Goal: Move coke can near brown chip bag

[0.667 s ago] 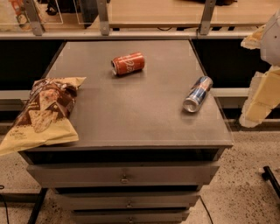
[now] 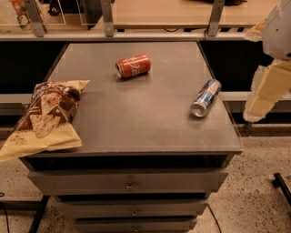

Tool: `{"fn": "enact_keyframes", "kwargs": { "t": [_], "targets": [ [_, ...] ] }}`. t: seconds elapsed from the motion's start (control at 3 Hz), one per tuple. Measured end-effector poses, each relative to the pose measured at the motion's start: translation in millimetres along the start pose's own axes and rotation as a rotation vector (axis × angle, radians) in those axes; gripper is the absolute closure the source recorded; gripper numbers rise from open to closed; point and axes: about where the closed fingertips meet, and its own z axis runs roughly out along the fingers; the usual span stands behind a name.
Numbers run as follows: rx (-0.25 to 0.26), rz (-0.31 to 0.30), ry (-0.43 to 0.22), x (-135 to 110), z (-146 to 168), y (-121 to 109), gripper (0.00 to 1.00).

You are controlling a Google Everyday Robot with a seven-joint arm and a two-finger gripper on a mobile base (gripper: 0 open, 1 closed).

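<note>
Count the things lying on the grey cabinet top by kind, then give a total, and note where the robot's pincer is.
Cans: 2 (the coke can and the blue-and-silver can, both on their sides)
Chip bags: 1 (the brown chip bag, at the left edge)
Total: 3
The pincer is off to the right of the cabinet top, touching none of them.

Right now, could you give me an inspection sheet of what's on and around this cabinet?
Surface: grey flat top of a drawer cabinet.
Job's things: red-orange coke can on its side, back centre; large crinkly dark brown chip bag overhanging the left edge; the two lie apart.
Clutter: slim blue-and-silver can on its side near the right edge.
Grippers: cream gripper beyond the right edge, touching nothing.
Cables: thin dark cord on the floor, lower left.
Surroundings: wooden shelf behind; speckled floor.
</note>
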Motion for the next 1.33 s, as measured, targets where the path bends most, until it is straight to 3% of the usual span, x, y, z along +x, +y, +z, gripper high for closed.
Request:
{"fn": "enact_keyframes", "kwargs": {
  "t": [0.33, 0.67, 1.0, 1.33],
  "targets": [
    [0.062, -0.061, 0.009, -15, 8, -42, 0.0],
    [0.126, -0.181, 0.022, -46, 23, -92, 0.0],
    [0.177, -0.346, 0.057, -93, 53, -131, 0.0],
    [0.197, -0.481, 0.068, -137, 88, -163, 0.0]
  ]
}}
